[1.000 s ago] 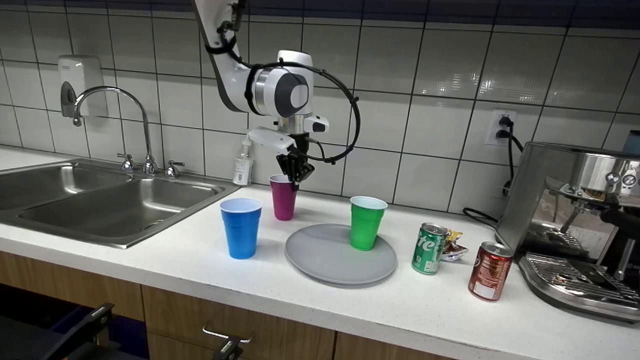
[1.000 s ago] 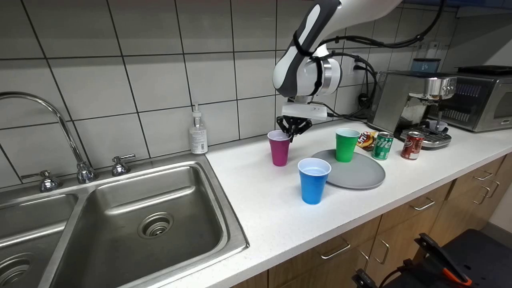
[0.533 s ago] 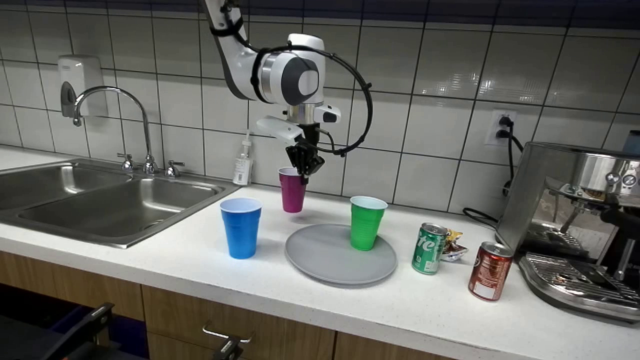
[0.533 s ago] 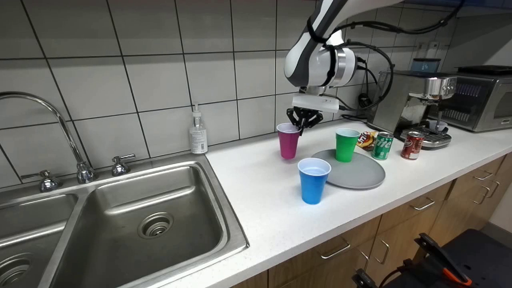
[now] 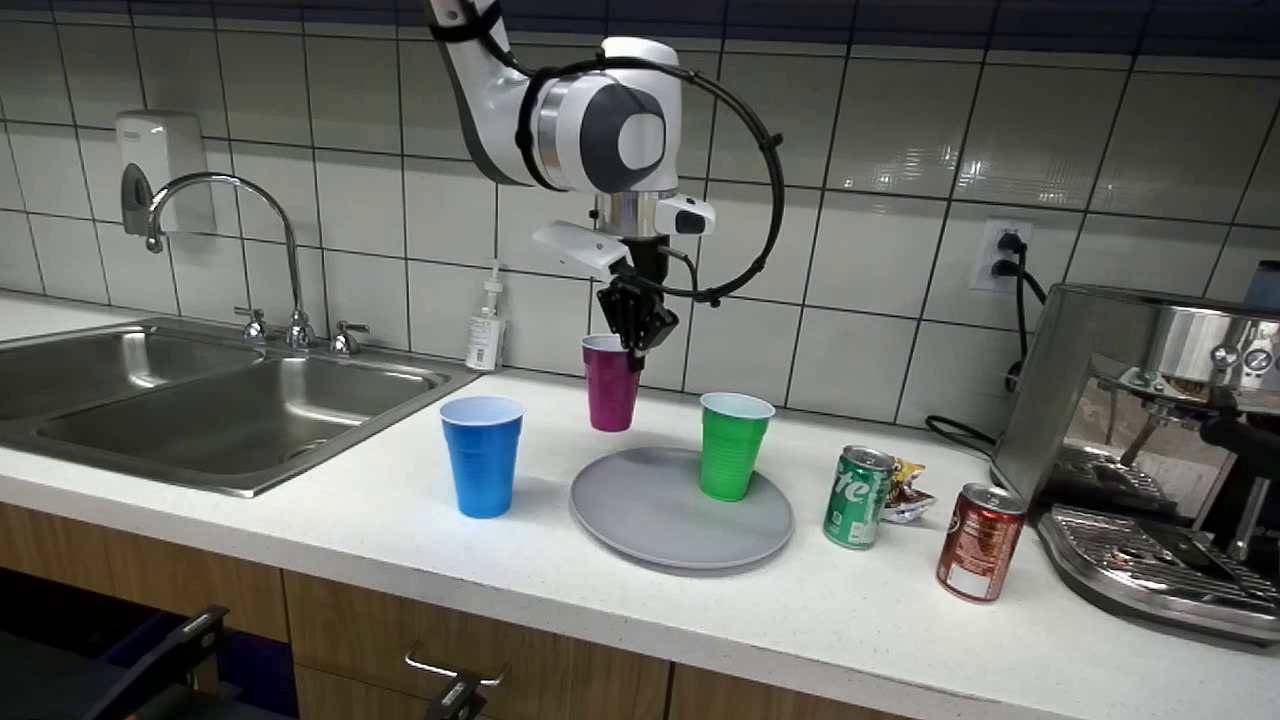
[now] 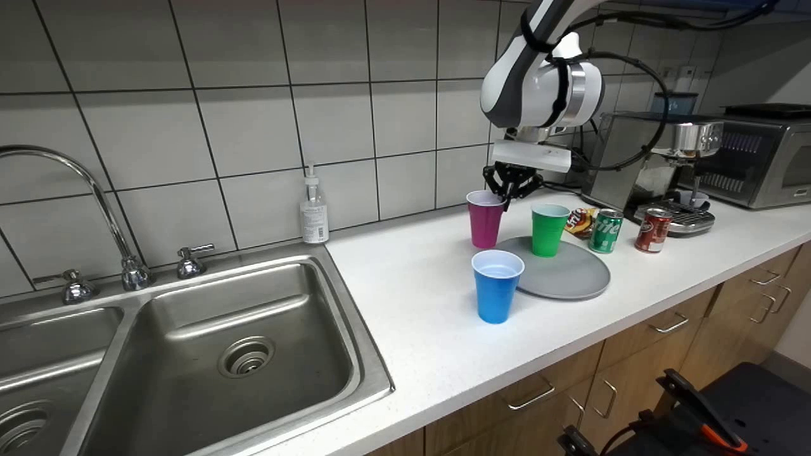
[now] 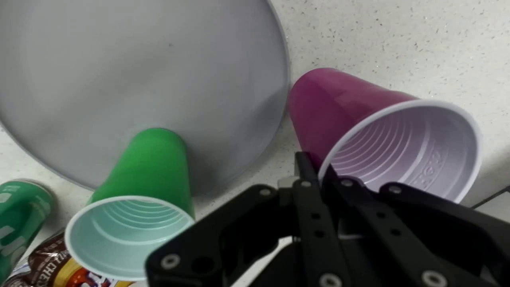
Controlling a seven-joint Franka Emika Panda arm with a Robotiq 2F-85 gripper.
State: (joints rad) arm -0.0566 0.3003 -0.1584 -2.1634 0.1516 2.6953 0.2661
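Note:
My gripper [image 5: 635,362] is shut on the rim of a magenta cup [image 5: 608,395] with a white inside. In the wrist view one fingertip [image 7: 316,169] is inside the cup [image 7: 334,95] and one is outside its wall. The cup is upright and seems held slightly above the counter, beside the plate's edge. A round grey plate [image 5: 640,510] lies on the counter, with a green cup [image 5: 733,450] standing upright on it. Both also show in the wrist view, the plate [image 7: 139,59] and the green cup [image 7: 155,167]. A blue cup [image 6: 496,291] stands upright on the counter, outside the wrist view.
A green can [image 5: 858,498], a snack bag [image 5: 905,495] and a red can [image 5: 982,545] stand near the coffee machine [image 5: 1150,400]. A steel sink [image 6: 241,304] with a faucet [image 6: 95,196] and a soap bottle [image 6: 314,212] are on the opposite side. The tiled wall [image 5: 850,250] is behind.
My gripper and the magenta cup have moved right in both exterior views, away from the sink and nearer the plate. The cup has risen slightly. The other things have stayed put.

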